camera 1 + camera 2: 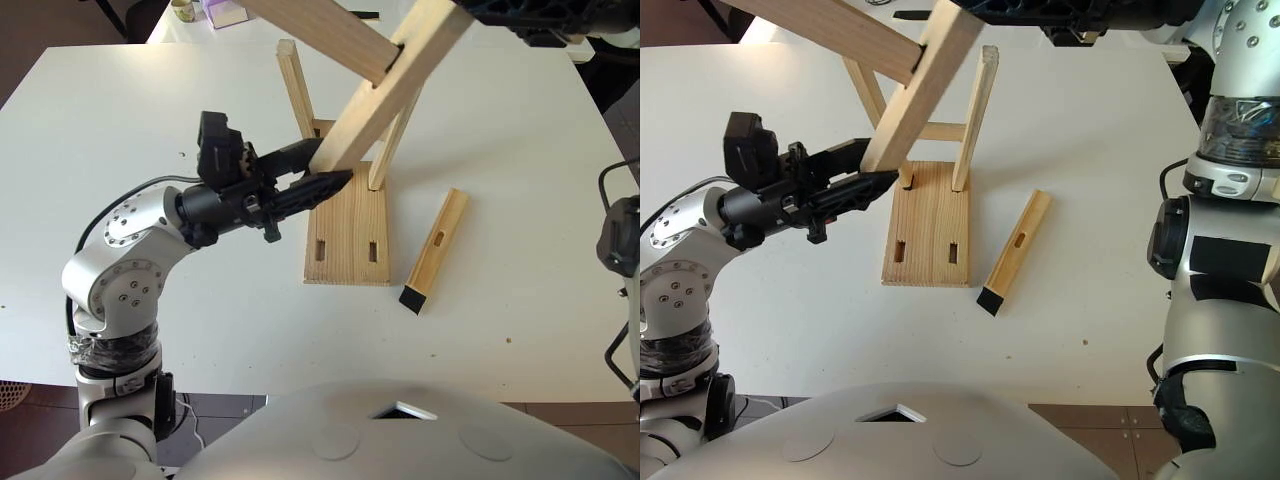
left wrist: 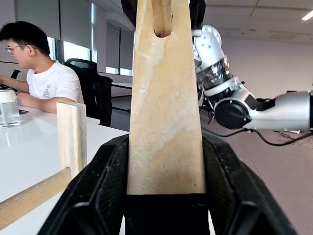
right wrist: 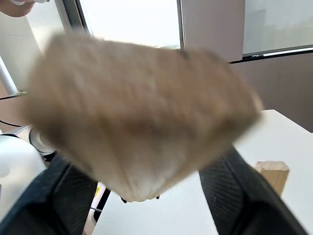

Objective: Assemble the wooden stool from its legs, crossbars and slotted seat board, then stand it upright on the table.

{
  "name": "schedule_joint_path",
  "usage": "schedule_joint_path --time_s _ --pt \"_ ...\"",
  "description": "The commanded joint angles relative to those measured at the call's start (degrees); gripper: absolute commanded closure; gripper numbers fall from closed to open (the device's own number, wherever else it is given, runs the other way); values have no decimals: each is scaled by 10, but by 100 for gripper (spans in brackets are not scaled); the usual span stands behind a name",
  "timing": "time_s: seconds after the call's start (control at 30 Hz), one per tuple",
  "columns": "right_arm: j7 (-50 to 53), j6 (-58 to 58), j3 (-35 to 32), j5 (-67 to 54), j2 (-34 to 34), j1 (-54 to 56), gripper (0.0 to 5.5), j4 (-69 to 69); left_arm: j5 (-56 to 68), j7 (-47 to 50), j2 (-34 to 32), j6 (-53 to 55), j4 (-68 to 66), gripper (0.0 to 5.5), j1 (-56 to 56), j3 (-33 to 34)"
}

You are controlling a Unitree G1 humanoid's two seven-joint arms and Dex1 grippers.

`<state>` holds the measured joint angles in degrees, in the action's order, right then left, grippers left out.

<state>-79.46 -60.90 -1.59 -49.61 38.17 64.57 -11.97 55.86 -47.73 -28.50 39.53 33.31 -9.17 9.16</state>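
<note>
Closest to us, in the left wrist view, the held leg (image 1: 390,95) sits clamped between the left gripper's (image 1: 328,165) two black fingers (image 2: 98,191), which press on both sides of its lower end. From the head views this leg slants up and away from that grip, off the table (image 1: 120,120), with its lower end held well above the seat board (image 1: 345,225); it only lines up with the board's far left corner in those views. An upper crossbar (image 1: 320,25) passes into the slot near the leg's top and runs off toward the far left. At the top end the right gripper (image 1: 990,12) takes hold. The right wrist view is blurred, but the pale wood between its dark fingers (image 3: 234,196) looks to be that same leg's end, so we read this claw as closed on it too.

Beneath, the seat board lies flat on the table, its two near slots open. At its far end the left upright leg (image 1: 868,100) and the right upright leg (image 1: 975,120) stand, joined by a low crossbar (image 1: 940,131). Just to the right of the board a loose leg (image 1: 435,245) lies flat on the table, apart from the board, its black cap (image 1: 412,298) pointing toward us.
</note>
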Motion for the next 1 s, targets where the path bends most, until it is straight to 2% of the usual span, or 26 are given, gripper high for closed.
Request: schedule_joint_path --time_s 0.03,0.2,0.47,0.7,0.93,0.97,1.0 --pt "-27 -1 14 1 5 23 238 12 -1 -10 -9 -13 5 349 3 -12" --pt "-38 1 17 5 4 28 238 2 36 -6 -7 -8 7 349 -2 0" --pt "-57 12 22 15 6 27 349 -15 52 4 -8 -7 14 349 9 -8" --pt "-58 13 15 16 4 24 349 -13 52 6 -11 -5 8 349 3 -10" --pt "-11 -8 -7 -4 -11 -11 349 23 32 38 10 -9 -5 349 -12 -31" --pt "-2 -9 -13 -6 -15 -13 349 25 32 36 7 -6 -3 313 -8 -33" --pt "9 -10 -19 -9 -19 -13 349 26 27 34 2 -5 -3 307 -5 -39"
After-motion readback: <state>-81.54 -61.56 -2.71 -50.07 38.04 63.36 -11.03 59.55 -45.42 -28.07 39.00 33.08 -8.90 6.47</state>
